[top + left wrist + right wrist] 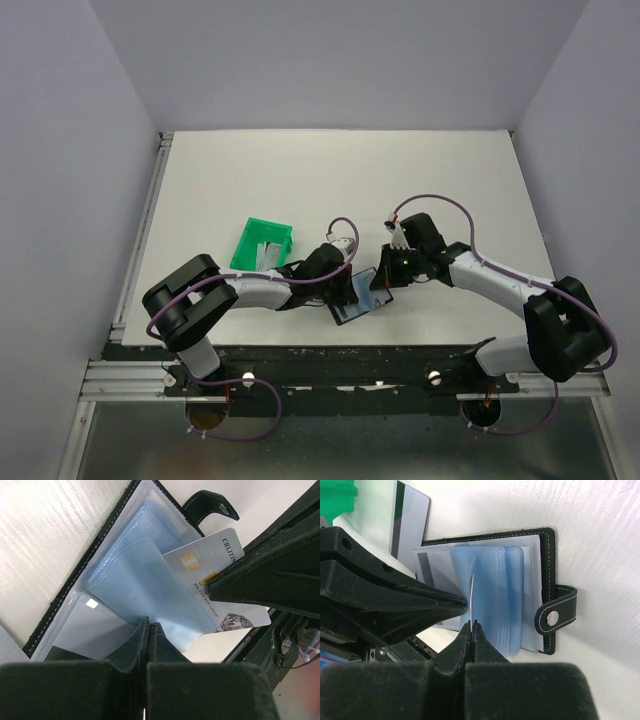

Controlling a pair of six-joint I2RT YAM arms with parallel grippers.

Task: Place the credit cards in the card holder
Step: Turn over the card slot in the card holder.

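Right gripper (471,626) pinches a card (210,565) reading "MAISON NEW CENTURY" at the open holder (549,565). Left gripper (148,630) is closed against a blue sleeve (130,575).

The left end effector (148,626) and the right end effector (471,625), pinching a credit card (200,565), are crowding tip to tip over the open card holder (515,580). The green bin (262,245) is standing near the left arm. The far table (300,170) is leaving free room.

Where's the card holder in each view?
Top: holder low centre, right of the green bin.
Left wrist: holder open, fills centre and left.
Right wrist: holder open, centre to right.
Landmark: snap strap upper right in left wrist; strap right edge in right wrist; unclear from top.
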